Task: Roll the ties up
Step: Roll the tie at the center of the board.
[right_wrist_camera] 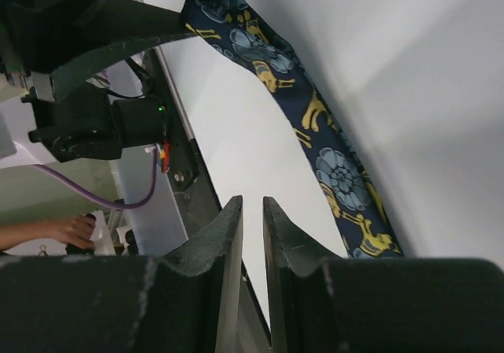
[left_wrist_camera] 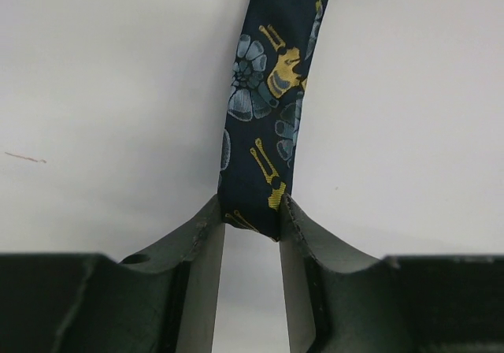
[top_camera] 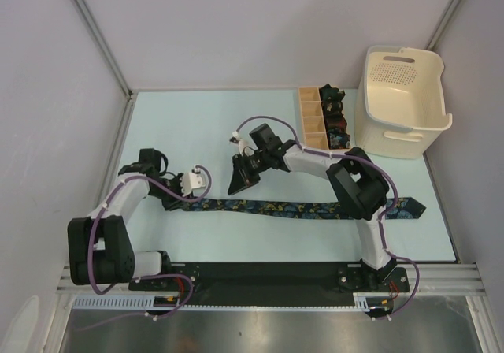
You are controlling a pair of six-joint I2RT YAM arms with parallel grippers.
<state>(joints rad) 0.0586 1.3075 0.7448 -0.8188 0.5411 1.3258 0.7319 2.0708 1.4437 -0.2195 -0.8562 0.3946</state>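
A navy tie [top_camera: 291, 209] with blue and yellow flowers lies flat and straight across the near half of the table, its pointed end [top_camera: 416, 209] to the right. My left gripper [top_camera: 167, 202] is shut on the tie's narrow left end. In the left wrist view both fingertips [left_wrist_camera: 213, 215] pinch the tie [left_wrist_camera: 268, 93], which runs away from them. My right gripper [top_camera: 236, 186] hangs just behind the tie, left of its middle. Its jaws [right_wrist_camera: 252, 203] stand a narrow slit apart with nothing between them, and the tie [right_wrist_camera: 331, 156] passes to their right.
A tan wooden divided box [top_camera: 313, 124] stands at the back, with small dark rolled ties [top_camera: 336, 117] in its right column. A cream plastic basket [top_camera: 394, 136] sits to its right. A person's hand [right_wrist_camera: 67, 231] shows beyond the table's near edge.
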